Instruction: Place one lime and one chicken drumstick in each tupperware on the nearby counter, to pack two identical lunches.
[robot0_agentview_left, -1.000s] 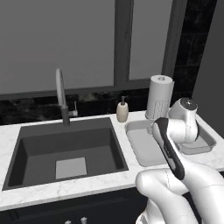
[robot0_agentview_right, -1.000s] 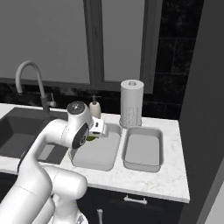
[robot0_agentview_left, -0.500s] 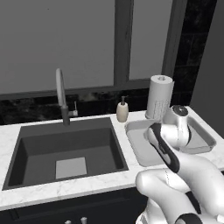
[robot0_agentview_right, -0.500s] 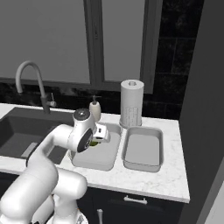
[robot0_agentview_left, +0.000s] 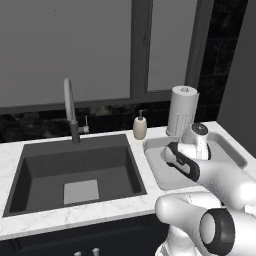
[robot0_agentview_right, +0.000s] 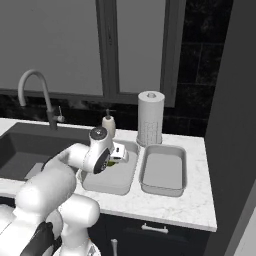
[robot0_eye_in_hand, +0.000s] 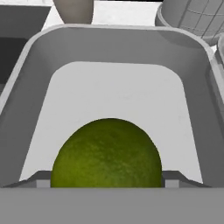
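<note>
The white arm folds forward from its base and bends over the counter (robot0_agentview_right: 200, 200), its forearm reaching across toward the window so that the wrist hangs above the tupperware nearer the sink (robot0_agentview_right: 107, 182). In the right base view the hand points down and slightly toward the far wall, and the gripper (robot0_agentview_right: 114, 162) sits low over that tray's inner space with a patch of green showing between its fingers. The hand view looks into the same tray (robot0_eye_in_hand: 113, 52): a lime (robot0_eye_in_hand: 106, 155) fills the lower middle, flanked on both sides by the grey finger tips, which stand spread just wide enough to bracket the fruit and appear to pinch it from left and right. Whether the lime touches the tray floor cannot be told; it hides the floor beneath it. In the left base view the elbow and the wrist housing cover much of the near tray (robot0_agentview_left: 155, 167), and the fingers themselves are hidden behind the hand. The second tupperware (robot0_agentview_right: 163, 172) lies just beside the first on its far side from the sink, with nothing in it. Behind the trays stand a paper towel roll (robot0_agentview_right: 150, 117) and a soap dispenser (robot0_agentview_right: 108, 125), close to the wall. The dark sink basin (robot0_agentview_left: 75, 167) and its curved faucet (robot0_agentview_left: 70, 107) lie to the arm's left.
</note>
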